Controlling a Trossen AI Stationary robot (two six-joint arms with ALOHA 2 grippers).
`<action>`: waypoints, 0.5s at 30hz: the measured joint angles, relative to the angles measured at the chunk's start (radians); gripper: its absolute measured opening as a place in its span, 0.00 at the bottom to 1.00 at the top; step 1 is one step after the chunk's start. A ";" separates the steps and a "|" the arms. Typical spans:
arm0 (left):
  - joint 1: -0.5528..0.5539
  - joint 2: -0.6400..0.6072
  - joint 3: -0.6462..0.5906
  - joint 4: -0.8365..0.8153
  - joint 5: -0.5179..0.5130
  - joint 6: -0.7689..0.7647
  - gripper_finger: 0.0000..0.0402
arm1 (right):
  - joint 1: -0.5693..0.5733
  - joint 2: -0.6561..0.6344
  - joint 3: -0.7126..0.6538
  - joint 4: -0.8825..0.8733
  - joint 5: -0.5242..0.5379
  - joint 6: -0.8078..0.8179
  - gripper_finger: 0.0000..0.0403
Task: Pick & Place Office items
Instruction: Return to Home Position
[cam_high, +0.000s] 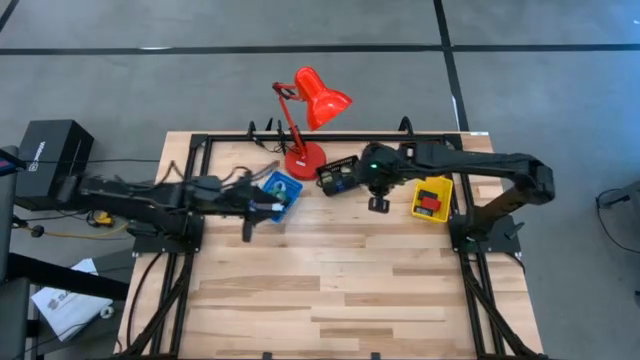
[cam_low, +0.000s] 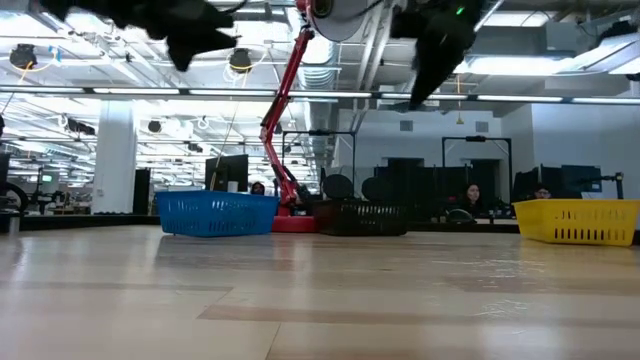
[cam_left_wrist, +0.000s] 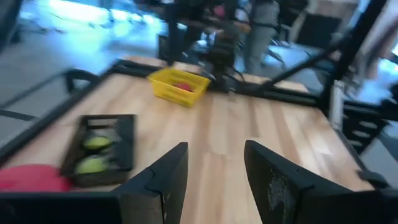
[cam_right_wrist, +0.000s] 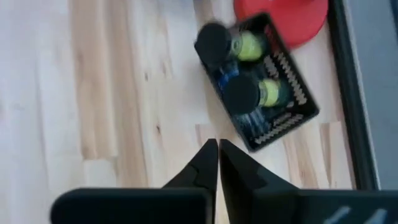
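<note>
Three bins stand in a row at the table's far side: a blue bin, a black bin and a yellow bin. Two black-capped cylinders with yellow-green bodies lie in the black bin. A red block lies in the yellow bin. My right gripper hangs shut and empty above bare wood, between the black and yellow bins. My left gripper is open with nothing between its fingers, raised near the blue bin.
A red desk lamp stands behind the bins, its round base next to the black bin. A black frame edges the table. The near half of the wooden top is bare. People sit in the room beyond.
</note>
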 joint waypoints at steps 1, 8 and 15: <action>0.001 -0.047 -0.029 0.005 -0.025 0.000 0.38 | 0.005 -0.030 -0.010 0.002 0.000 0.001 0.03; 0.000 -0.322 -0.245 0.123 -0.104 0.005 0.38 | 0.004 -0.311 -0.213 0.144 -0.059 0.029 0.01; 0.000 -0.464 -0.370 0.191 -0.104 0.076 0.38 | 0.003 -0.585 -0.517 0.455 -0.086 0.039 0.01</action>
